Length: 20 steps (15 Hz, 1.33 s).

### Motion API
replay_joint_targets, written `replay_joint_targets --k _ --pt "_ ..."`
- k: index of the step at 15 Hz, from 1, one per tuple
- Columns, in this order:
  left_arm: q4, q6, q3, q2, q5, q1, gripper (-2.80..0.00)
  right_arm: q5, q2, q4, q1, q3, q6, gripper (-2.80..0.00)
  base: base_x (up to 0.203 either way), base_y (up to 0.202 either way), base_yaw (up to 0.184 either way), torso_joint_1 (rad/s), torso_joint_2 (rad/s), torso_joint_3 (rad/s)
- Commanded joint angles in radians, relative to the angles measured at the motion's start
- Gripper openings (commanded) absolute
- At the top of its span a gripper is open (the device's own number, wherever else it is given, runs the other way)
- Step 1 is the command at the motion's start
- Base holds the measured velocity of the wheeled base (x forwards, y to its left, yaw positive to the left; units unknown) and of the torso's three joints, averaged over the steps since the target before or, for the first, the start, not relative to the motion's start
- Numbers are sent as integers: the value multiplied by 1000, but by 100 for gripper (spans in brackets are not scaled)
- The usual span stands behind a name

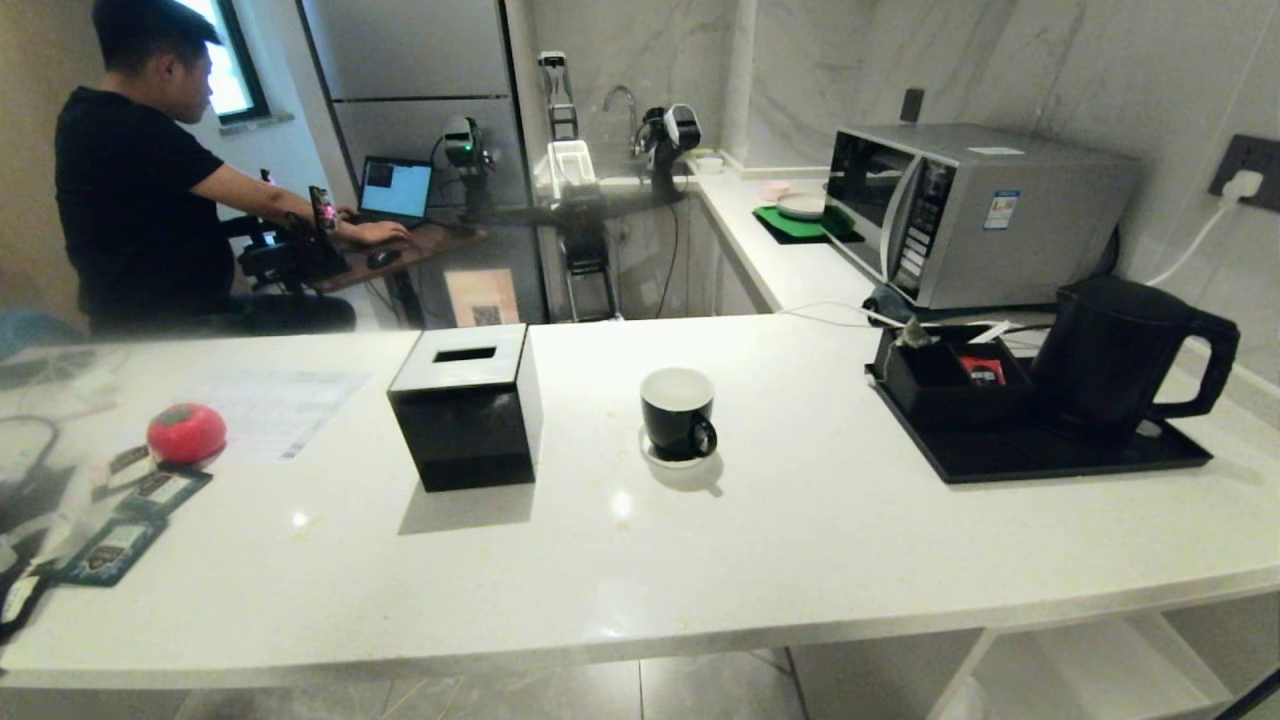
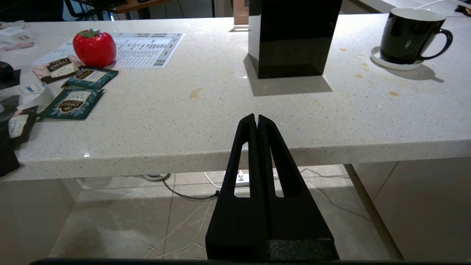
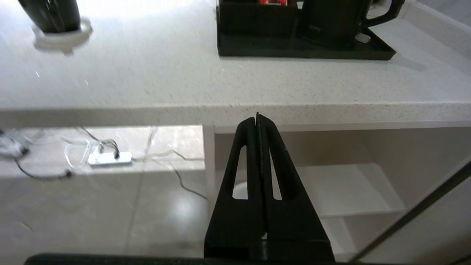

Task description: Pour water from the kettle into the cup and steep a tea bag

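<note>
- My left gripper (image 2: 257,119) has its jaws pressed together on nothing, parked low at the near edge of the counter (image 2: 228,110), below the tabletop.
- My right gripper (image 3: 257,119) is the same: jaws together, empty, below the counter's rim, facing the tray.
- The cup (image 1: 678,412) stands upright on its saucer (image 1: 676,452) mid-counter, handle toward my right, apparently empty and ready for pouring.
- The kettle (image 1: 1125,355) sits on the black tray (image 1: 1040,455) at my right, its handle turned away from the cup, so my right arm probably suits it best.
- The tea bag (image 1: 912,333) perches on the black box's (image 1: 950,385) rim beside the kettle.
- The tissue box (image 1: 468,405) stands left of the cup.
</note>
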Motion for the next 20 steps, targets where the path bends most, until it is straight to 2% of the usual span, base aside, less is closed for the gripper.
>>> replay_joint_targets --k 1,3,20 --pt "0 -1 0 0 0 0 -280 -4 -20 0 1 0 47 -280 0 0 0 0 0 0" --pt "0 0 0 0 0 0 -280 -11 -20 -2 1 0 69 -280 0 0 0 0 0 0" --pt "0 -1 0 0 0 0 -280 -13 -20 -2 1 0 69 -280 0 0 0 0 0 0"
